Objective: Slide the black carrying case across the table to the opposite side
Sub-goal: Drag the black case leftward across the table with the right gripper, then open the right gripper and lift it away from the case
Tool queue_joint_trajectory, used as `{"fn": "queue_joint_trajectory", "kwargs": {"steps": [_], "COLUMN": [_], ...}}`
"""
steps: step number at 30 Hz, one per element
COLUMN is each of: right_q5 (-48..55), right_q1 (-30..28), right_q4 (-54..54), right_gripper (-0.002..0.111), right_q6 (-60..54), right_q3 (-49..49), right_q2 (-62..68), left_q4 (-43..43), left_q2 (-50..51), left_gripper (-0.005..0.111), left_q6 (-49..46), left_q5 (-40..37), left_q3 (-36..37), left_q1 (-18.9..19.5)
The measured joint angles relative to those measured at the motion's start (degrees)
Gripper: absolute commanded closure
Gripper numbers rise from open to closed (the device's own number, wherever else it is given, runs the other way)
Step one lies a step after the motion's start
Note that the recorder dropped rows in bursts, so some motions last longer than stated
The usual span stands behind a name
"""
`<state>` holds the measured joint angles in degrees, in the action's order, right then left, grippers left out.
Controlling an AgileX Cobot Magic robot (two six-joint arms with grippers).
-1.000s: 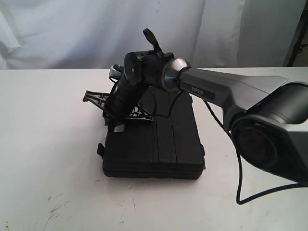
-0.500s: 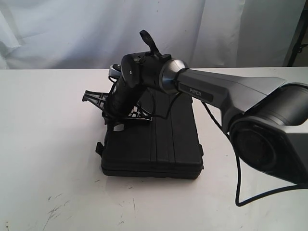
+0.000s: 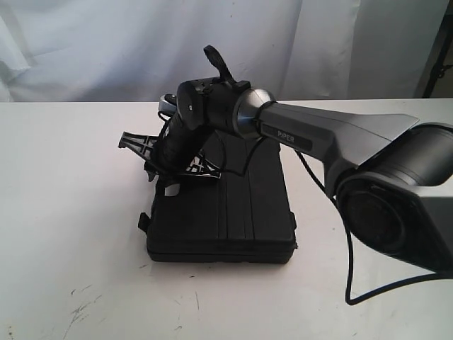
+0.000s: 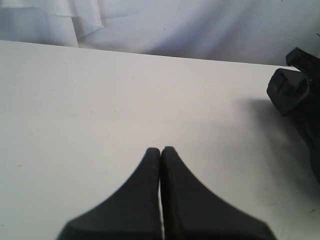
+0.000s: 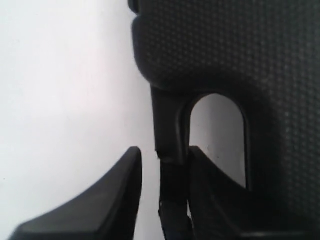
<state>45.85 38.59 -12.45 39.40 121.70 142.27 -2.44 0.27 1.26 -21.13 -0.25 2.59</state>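
curtain (image 3: 106, 42): white cloth hangs in folds behind the far edge of the table, across the whole width of the exterior view.
left gripper (image 4: 160, 150): seen only by its own wrist camera. Its two black fingers are pressed together with just a hairline seam between them. They hold nothing, and bare white tabletop lies beneath them.
black shape (image 4: 292, 92): a dark blocky piece of the right gripper hangs above the tabletop at the edge of the left wrist view, well apart from the left gripper.
table (image 3: 71, 212): a large, plain white, flat top fills the lower part of the exterior view.
scratch marks (image 3: 81, 304): a few thin dark lines mark the near left part of the table.
black carrying case (image 3: 233, 212): a flat, rectangular, ribbed case lies closed on the table near the middle, a little left of centre in the exterior view. One short side faces the camera.
handle (image 5: 170, 130): a black bar runs beside an arched opening in the case's textured body, and white table shows through the opening.
right gripper (image 5: 162, 152): it comes down at the middle of the case's left side. Its fingers are spread and straddle the handle. One finger touches the bar, and a strip of table shows between the bar and the other finger.
right arm (image 3: 333, 134): grey and black, it reaches in from the right edge and over the case.
cable (image 3: 350, 262): a thin black wire loops down from the arm onto the table, right of the case.
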Motion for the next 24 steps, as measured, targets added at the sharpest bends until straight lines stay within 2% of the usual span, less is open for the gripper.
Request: {"fn": "queue_joint_trajectory", "kwargs": {"steps": [11, 19, 21, 24], "right_q5": [-3.1, 0.8, 1.5, 1.8], "right_q1": [0.1, 0.0, 0.0, -0.4], "right_q4": [-1.0, -1.0, -1.0, -1.0], "right_gripper": [0.072, 0.073, 0.078, 0.095], "right_q6": [0.1, -1.3, -2.9, -6.2], "right_q3": [0.5, 0.5, 0.5, 0.5], "right_q2": [0.0, -0.4, -1.4, -4.0], "left_q4": [0.0, 0.0, 0.0, 0.0], "left_q2": [0.0, 0.0, 0.0, 0.0], "left_gripper": [0.107, 0.107, 0.107, 0.107], "left_q6": [0.0, 0.0, 0.0, 0.0], "left_q5": [0.0, 0.0, 0.0, 0.0], "left_q3": [0.0, 0.0, 0.0, 0.0], "left_q1": [0.0, 0.0, 0.0, 0.0]}}
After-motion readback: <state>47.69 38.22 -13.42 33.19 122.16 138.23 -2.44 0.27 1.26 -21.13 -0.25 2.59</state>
